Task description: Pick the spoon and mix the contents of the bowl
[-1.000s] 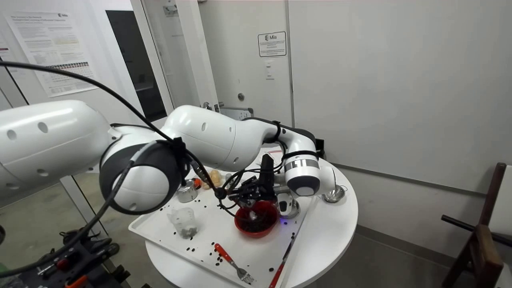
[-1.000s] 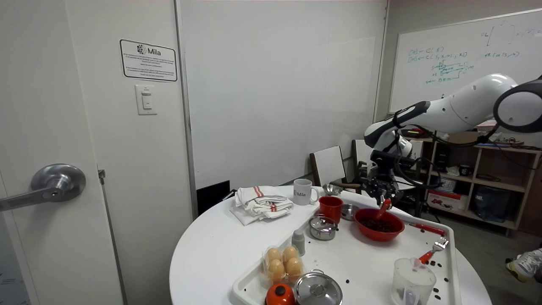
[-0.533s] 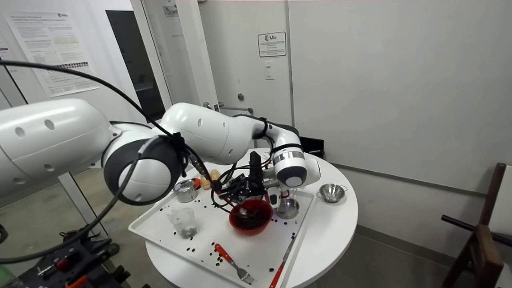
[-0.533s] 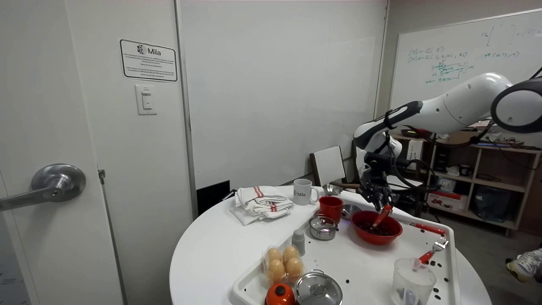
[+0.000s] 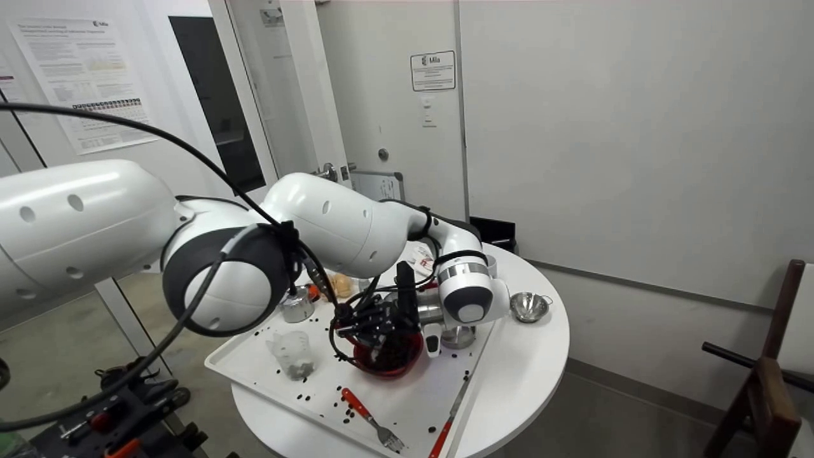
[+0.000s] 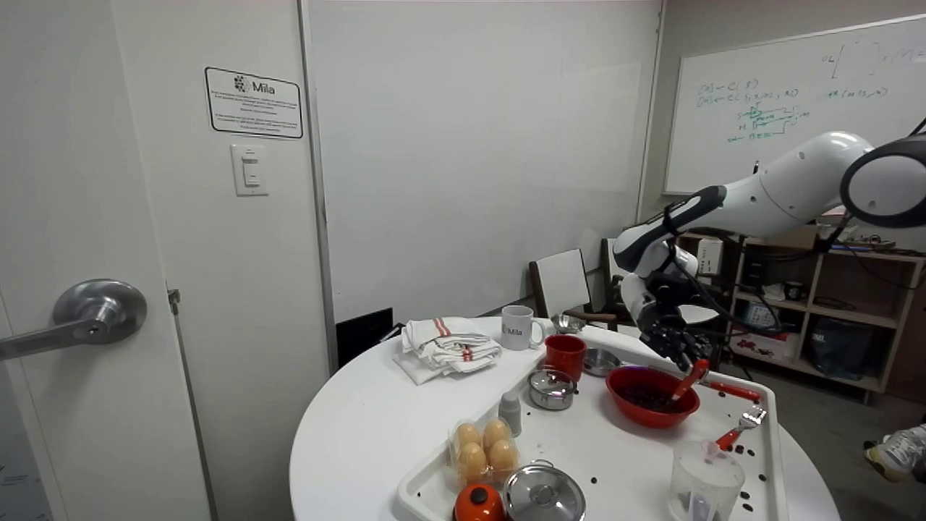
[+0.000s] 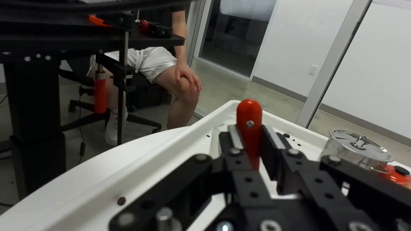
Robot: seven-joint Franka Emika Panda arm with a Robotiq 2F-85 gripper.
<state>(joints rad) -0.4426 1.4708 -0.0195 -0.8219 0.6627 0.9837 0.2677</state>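
In the wrist view my gripper (image 7: pixel 254 136) is shut on the spoon, its red, riveted handle (image 7: pixel 249 115) standing up between the pads. An exterior view shows that handle slanting from the gripper (image 6: pixel 696 356) down into the red bowl (image 6: pixel 655 418). The spoon's lower end is buried in dark bean-like contents (image 6: pixel 646 396), so its tip is hidden. In another exterior view the gripper (image 5: pixel 372 327) hangs low over the bowl (image 5: pixel 389 374) and covers its far side.
The bowl stands on a white tray (image 6: pixel 608 463) with a raised rim. Close to it are a steel bowl (image 6: pixel 600 362), a red cup (image 6: pixel 566 354), a lidded pot (image 6: pixel 551 391), a fork (image 5: pixel 362 407), a knife (image 5: pixel 445 426) and a clear jug (image 6: pixel 705 481). Loose beans dot the tray.
The gripper has shifted, still on the spoon, whose handle has swung over to a new lean. The bowl has slid a little across the tray with it.
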